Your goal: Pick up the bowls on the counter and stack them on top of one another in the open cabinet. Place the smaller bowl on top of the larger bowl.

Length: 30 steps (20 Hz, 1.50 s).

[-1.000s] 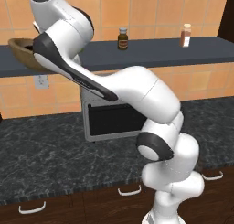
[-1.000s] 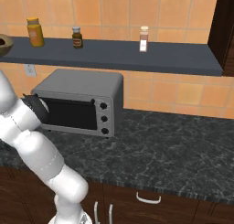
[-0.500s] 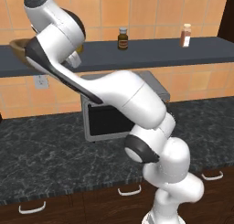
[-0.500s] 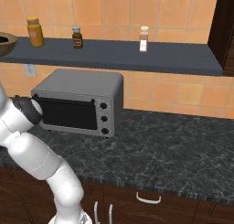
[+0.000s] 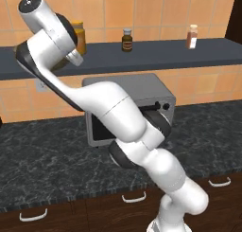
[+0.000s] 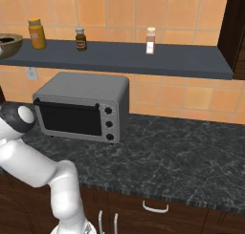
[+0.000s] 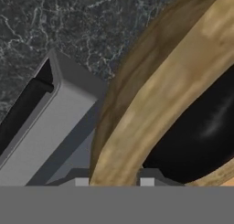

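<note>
A tan wooden bowl (image 6: 9, 44) hangs at the far left, level with the dark grey shelf (image 6: 143, 58). In the hand view its thick rim (image 7: 151, 104) runs up between my two fingertips, with the dark hollow of the bowl to the right. My gripper (image 7: 114, 182) is shut on that rim. The black marbled counter (image 7: 91, 26) lies far below it. In the left base view my upper arm (image 5: 52, 41) reaches up in front of the shelf's left end and covers the bowl.
A silver toaster oven (image 6: 81, 106) stands on the counter (image 6: 182, 156) under the shelf. On the shelf stand an orange jar (image 6: 37, 33), a dark bottle (image 6: 81, 39) and a spice shaker (image 6: 151, 40). Dark wood drawers with white handles (image 5: 133, 197) run below.
My elbow and forearm have swung left and lower in the left base view. The bowl has edged slightly right along the shelf's left end. The grip is unchanged.
</note>
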Motion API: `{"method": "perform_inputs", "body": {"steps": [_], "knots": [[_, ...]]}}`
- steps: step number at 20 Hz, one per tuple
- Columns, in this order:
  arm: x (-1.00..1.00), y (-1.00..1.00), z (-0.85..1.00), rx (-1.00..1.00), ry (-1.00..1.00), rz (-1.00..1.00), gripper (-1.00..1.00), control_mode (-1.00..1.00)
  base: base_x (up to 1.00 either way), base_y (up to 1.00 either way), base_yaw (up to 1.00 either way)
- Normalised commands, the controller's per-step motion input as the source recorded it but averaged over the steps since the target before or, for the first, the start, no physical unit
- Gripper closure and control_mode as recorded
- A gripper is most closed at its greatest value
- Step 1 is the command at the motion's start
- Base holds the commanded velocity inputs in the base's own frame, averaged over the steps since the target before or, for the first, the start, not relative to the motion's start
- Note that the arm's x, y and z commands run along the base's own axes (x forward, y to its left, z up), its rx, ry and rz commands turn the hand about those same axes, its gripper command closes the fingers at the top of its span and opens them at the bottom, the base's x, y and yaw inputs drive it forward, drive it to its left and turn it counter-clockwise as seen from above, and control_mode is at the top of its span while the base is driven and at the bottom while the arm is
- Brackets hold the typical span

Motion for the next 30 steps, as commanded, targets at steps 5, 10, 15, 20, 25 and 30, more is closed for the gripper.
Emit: {"method": "perform_inputs", "body": {"steps": [5, 10, 15, 20, 25, 30], "knots": [[0.35, 0.0, -0.11, -0.11, 0.0, -0.02, 1.0, -1.0, 0.0, 0.0, 0.0], [0.11, 0.0, -0.16, -0.1, 0.0, -0.03, 1.0, -1.0, 0.0, 0.0, 0.0], [0.31, 0.07, -0.08, -0.09, -0.03, -0.02, 1.0, -1.0, 0.0, 0.0, 0.0], [0.08, 0.12, -0.2, -0.01, -0.01, 0.0, 1.0, -1.0, 0.0, 0.0, 0.0], [0.01, -0.04, -0.01, -0.01, 0.01, 0.0, -1.0, -1.0, 0.0, 0.0, 0.0], [0.0, 0.0, 0.0, 0.0, 0.0, 0.0, -1.0, -1.0, 0.0, 0.0, 0.0]]}}
